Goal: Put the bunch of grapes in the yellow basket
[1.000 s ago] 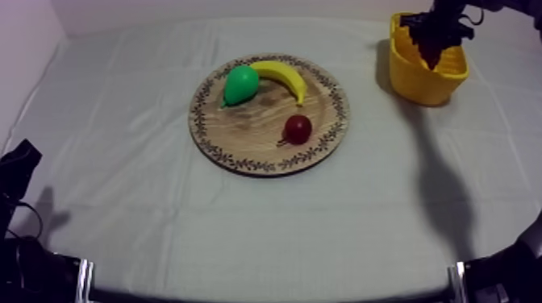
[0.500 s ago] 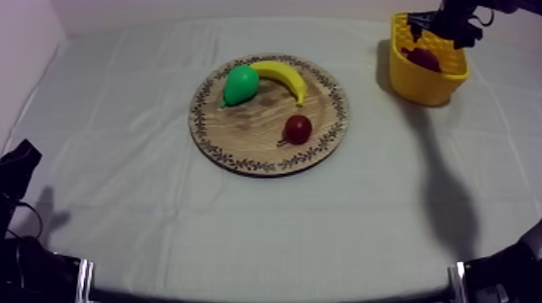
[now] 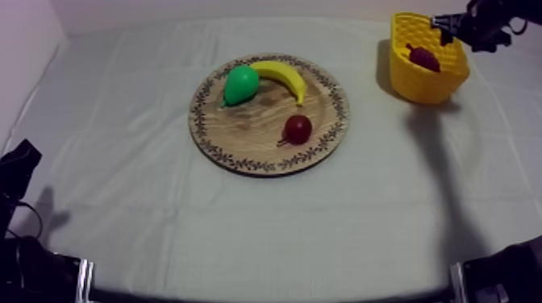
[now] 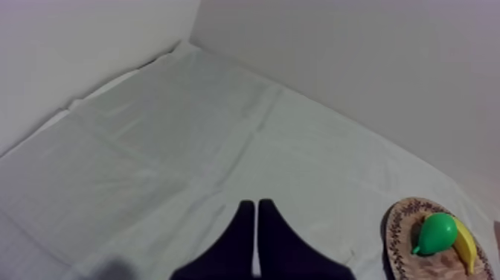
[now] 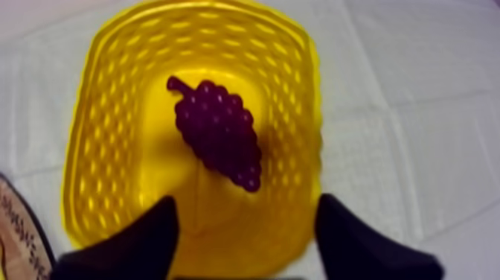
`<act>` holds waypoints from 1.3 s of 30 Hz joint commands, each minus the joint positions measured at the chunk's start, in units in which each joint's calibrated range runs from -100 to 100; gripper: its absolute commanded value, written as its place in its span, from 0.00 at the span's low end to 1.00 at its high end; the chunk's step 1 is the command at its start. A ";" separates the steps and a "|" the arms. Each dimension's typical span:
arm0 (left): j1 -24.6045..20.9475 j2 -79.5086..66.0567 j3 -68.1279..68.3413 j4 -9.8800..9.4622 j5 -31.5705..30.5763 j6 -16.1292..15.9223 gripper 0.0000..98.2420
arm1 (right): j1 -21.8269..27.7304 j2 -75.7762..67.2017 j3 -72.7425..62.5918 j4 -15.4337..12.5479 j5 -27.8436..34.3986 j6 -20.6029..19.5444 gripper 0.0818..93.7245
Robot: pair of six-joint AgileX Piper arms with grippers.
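Observation:
The purple bunch of grapes [image 5: 219,135] lies inside the yellow basket [image 5: 111,112], free of any grip. My right gripper [image 5: 245,202] hangs above the basket, open, with nothing between its fingers [image 5: 156,227]. From above, the basket [image 3: 411,76] stands at the table's far right with the grapes [image 3: 424,57] in it, and the right gripper [image 3: 456,22] is over its far right rim. My left gripper [image 4: 257,212] is shut on nothing, its fingers together as a narrow wedge over bare cloth, and rests low at the left [image 3: 22,157].
The round wooden board [image 3: 242,141] sits mid-table with a green pear [image 3: 240,83], a banana [image 3: 282,74] and a small red fruit [image 3: 298,128] on it. In the left wrist view the board [image 4: 398,227] with the pear [image 4: 435,232] and banana [image 4: 467,244] lies far off.
The right gripper let go of the grapes in the basket, then rose and drew back to the right. The grapes now lie in the basket. The left arm has not moved.

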 commanded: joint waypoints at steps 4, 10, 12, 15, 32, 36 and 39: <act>0.01 -0.03 0.01 0.01 0.04 0.00 0.00 | -0.56 -16.23 20.49 1.03 -3.62 0.58 0.21; 0.01 -0.03 0.01 0.01 0.04 0.00 0.00 | -2.09 -32.54 37.40 -1.98 -5.12 3.81 0.04; 0.01 -0.03 0.01 0.01 0.04 0.00 0.00 | -2.95 -37.86 41.69 -2.81 -5.08 4.31 0.02; 0.01 -0.03 0.01 0.01 0.04 0.00 0.00 | -3.92 -45.20 47.23 -3.75 -4.31 4.70 0.01; 0.01 -0.03 0.01 0.01 0.04 0.00 0.00 | 0.10 -78.00 61.16 -12.23 -3.91 12.39 0.00; 0.01 -0.03 0.01 0.01 0.04 0.00 0.00 | 2.26 -85.30 62.97 -14.31 -4.16 15.28 0.00; 0.01 -0.03 0.01 0.01 0.04 0.00 0.00 | 2.71 -89.46 63.57 -14.76 -3.82 15.59 0.00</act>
